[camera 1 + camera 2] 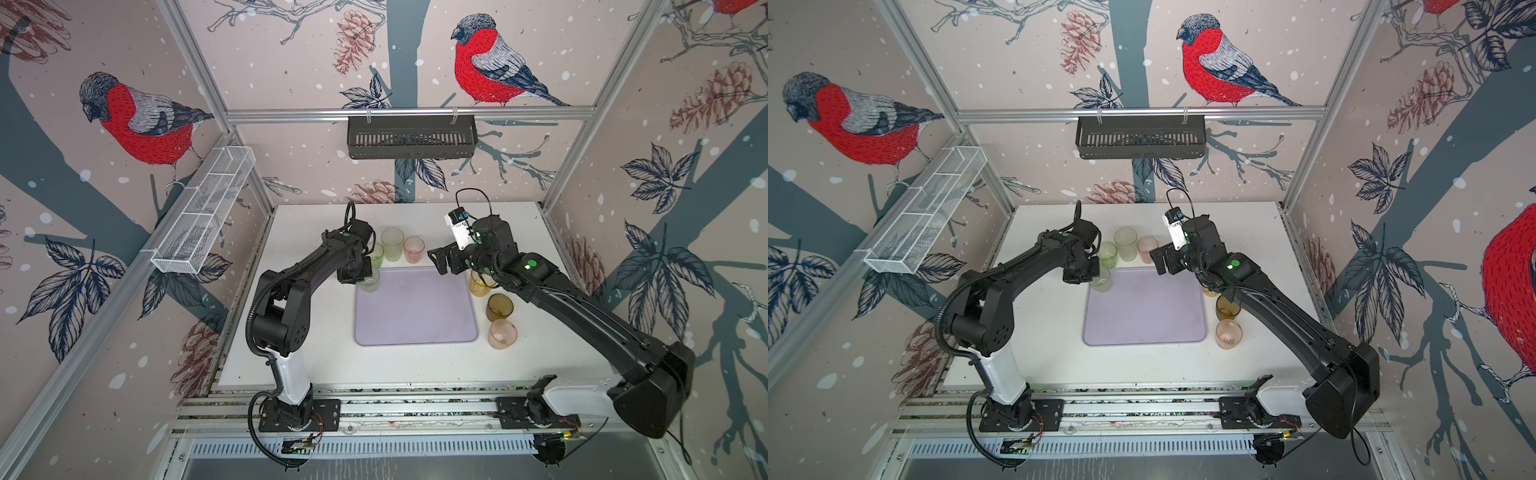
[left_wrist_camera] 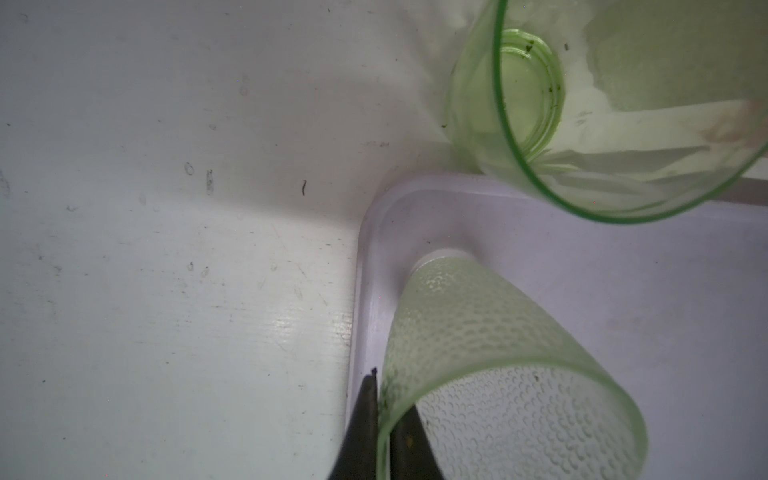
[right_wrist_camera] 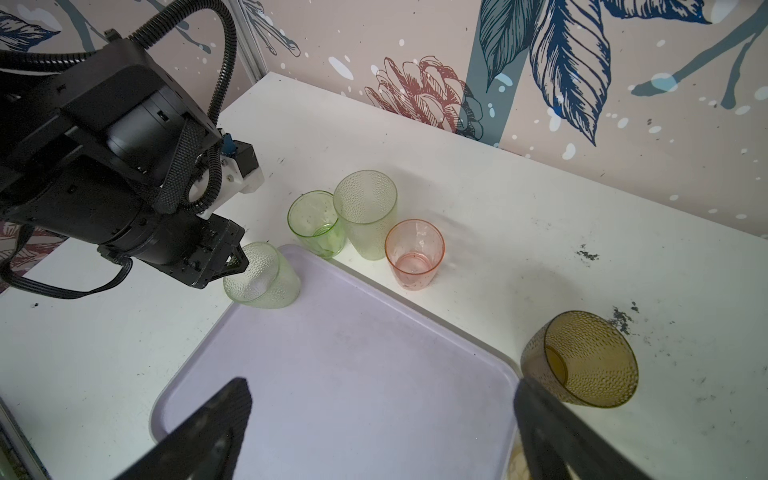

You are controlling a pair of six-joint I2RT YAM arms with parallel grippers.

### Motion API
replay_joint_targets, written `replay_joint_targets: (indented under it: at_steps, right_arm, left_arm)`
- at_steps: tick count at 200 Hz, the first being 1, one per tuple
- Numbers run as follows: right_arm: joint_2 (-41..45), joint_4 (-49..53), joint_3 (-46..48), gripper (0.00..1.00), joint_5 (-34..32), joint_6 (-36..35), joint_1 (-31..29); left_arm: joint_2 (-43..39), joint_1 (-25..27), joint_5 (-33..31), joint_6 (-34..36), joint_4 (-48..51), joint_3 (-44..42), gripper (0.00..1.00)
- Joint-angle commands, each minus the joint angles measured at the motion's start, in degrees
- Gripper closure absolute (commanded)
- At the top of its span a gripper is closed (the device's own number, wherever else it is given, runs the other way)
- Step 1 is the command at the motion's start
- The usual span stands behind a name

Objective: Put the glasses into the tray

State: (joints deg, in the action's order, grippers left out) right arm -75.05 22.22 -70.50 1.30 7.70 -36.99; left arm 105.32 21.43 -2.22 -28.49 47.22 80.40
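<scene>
The lavender tray [image 1: 415, 316] [image 1: 1142, 316] lies mid-table. My left gripper [image 1: 358, 275] [image 2: 386, 411] is shut on the rim wall of a dimpled pale green glass [image 1: 370, 283] [image 2: 478, 332] [image 3: 266, 278]. That glass is tilted, with its base at the tray's far left corner. Behind the tray stand a clear green glass [image 1: 376, 254] [image 2: 540, 104], a taller frosted green one [image 1: 392, 243] and a pink one [image 1: 414, 249]. My right gripper [image 1: 436, 259] [image 3: 380, 395] hangs open and empty over the tray's far right part.
Right of the tray stand a yellow-amber glass [image 1: 478, 286], partly behind my right arm, a dark amber glass [image 1: 500, 307] and a pink glass [image 1: 503, 334]. A black slotted basket [image 1: 411, 137] hangs on the back wall. A white wire basket [image 1: 203, 208] hangs on the left wall.
</scene>
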Motion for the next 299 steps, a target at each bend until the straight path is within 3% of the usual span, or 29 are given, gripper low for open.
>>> replay_joint_targets:
  at_steps: [1, 161, 224, 299]
  right_arm:
    - [0.2, -1.3, -0.5, 0.00, 0.0, 0.1, 0.0]
    - [0.9, -1.7, -2.4, 0.00, 0.5, 0.4, 1.5]
    - [1.3, -1.9, -2.2, 0.00, 0.6, 0.8, 2.2]
    - [1.8, -2.0, -1.2, 0.00, 0.3, 1.2, 2.6]
  left_arm:
    - [0.0, 0.1, -1.5, 0.6, 1.4, 0.4, 0.98]
    - [1.2, 0.1, -1.9, 0.7, 1.6, 0.4, 0.93]
    - [0.9, 0.1, -2.5, 0.3, 1.5, 0.9, 0.79]
    - [0.0, 0.1, -1.7, 0.3, 2.3, 2.9, 0.69]
